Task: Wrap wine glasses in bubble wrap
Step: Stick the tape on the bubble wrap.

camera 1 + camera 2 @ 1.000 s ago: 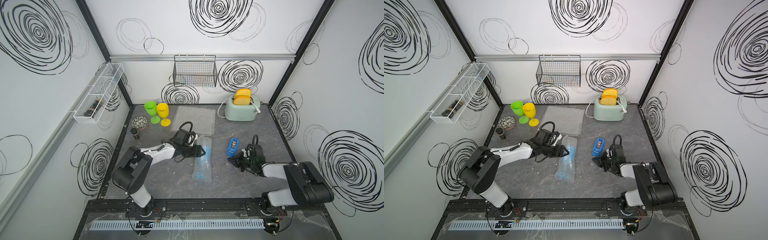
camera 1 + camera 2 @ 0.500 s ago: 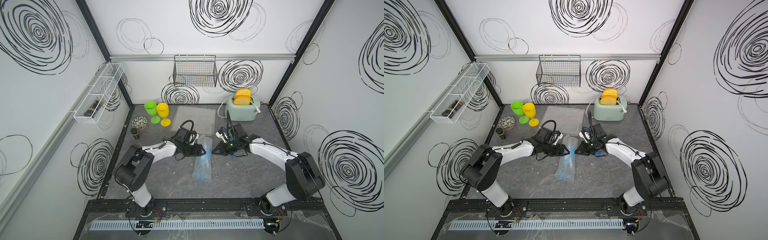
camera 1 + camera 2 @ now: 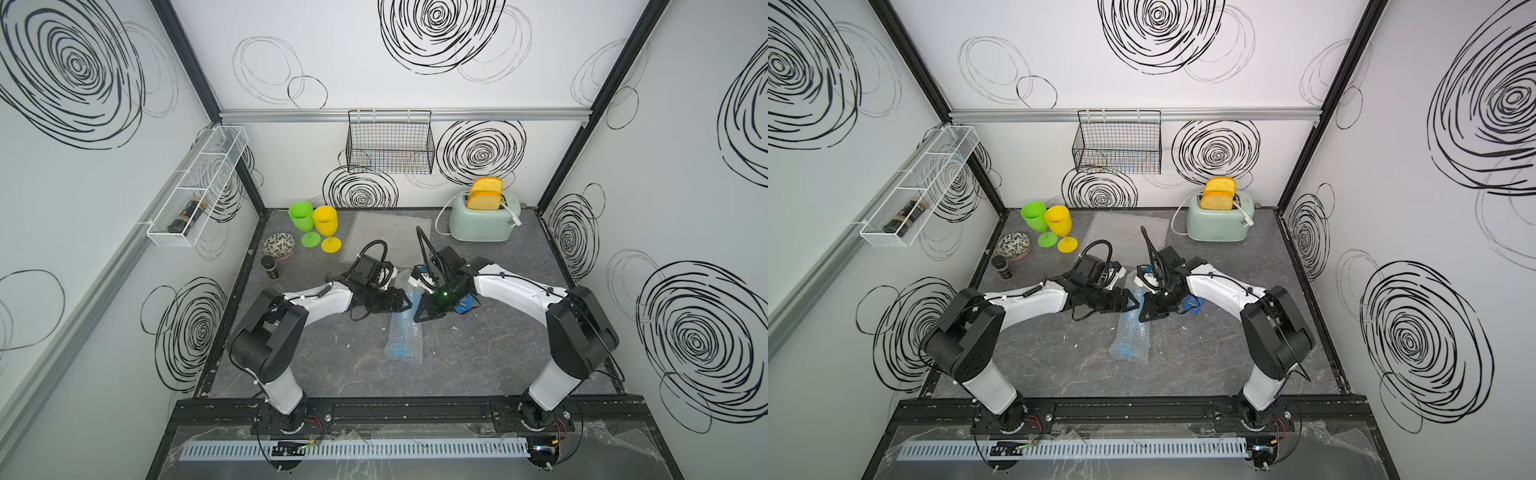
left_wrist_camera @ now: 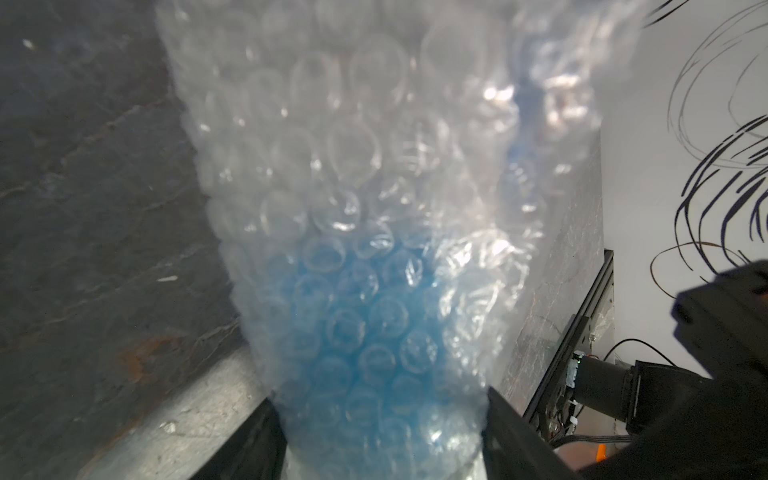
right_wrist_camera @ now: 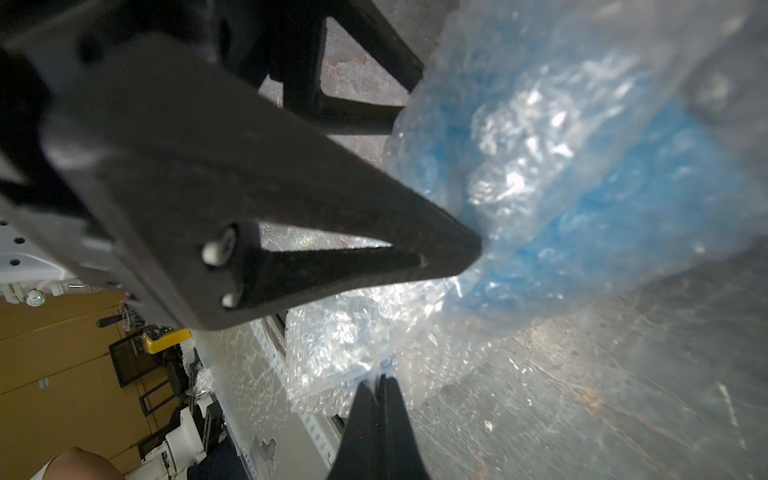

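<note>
Though wide — left pincer point(image 4: 380, 399) astride wrap point(image 4: 353, 199)

Toaster point(image 3: 480, 226) w/ toast point(image 3: 484, 199) at back; patterned bowl point(image 3: 279, 245) & dark jar point(image 3: 270, 268) nr left wall.

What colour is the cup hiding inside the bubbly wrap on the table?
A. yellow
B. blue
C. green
B: blue glows through the bubble wrap where the blue goblet lies rolled inside it, while the green goblet and the yellow goblet stand bare at the back.
</note>
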`<move>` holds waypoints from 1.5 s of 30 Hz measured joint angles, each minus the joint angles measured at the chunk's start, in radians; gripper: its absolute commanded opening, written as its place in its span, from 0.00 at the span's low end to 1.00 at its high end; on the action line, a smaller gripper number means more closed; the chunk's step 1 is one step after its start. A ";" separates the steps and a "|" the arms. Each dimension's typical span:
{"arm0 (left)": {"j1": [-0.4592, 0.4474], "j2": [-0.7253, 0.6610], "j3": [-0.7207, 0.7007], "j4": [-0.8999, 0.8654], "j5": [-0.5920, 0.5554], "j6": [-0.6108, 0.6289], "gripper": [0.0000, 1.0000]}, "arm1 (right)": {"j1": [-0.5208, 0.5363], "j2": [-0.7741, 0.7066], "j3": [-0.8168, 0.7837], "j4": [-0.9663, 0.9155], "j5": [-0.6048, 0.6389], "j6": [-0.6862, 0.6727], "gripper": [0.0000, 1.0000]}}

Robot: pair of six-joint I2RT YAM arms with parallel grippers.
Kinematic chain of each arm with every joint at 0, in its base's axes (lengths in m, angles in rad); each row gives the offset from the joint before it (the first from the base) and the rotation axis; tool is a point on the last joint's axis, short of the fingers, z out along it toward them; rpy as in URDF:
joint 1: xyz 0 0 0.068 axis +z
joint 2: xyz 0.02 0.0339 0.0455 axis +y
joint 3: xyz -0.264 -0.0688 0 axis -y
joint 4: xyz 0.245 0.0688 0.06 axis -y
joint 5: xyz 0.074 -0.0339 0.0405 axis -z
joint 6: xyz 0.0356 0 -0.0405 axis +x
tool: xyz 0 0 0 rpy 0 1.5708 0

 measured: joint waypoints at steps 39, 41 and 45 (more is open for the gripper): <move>-0.012 0.000 -0.001 0.008 -0.006 0.003 0.72 | 0.033 0.108 0.087 -0.035 0.206 0.229 0.28; -0.012 0.000 0.000 0.009 -0.007 0.003 0.73 | 0.034 0.102 0.084 -0.032 0.208 0.235 0.30; -0.012 0.000 -0.001 0.009 -0.009 0.005 0.73 | 0.033 0.063 0.059 -0.023 0.222 0.244 0.32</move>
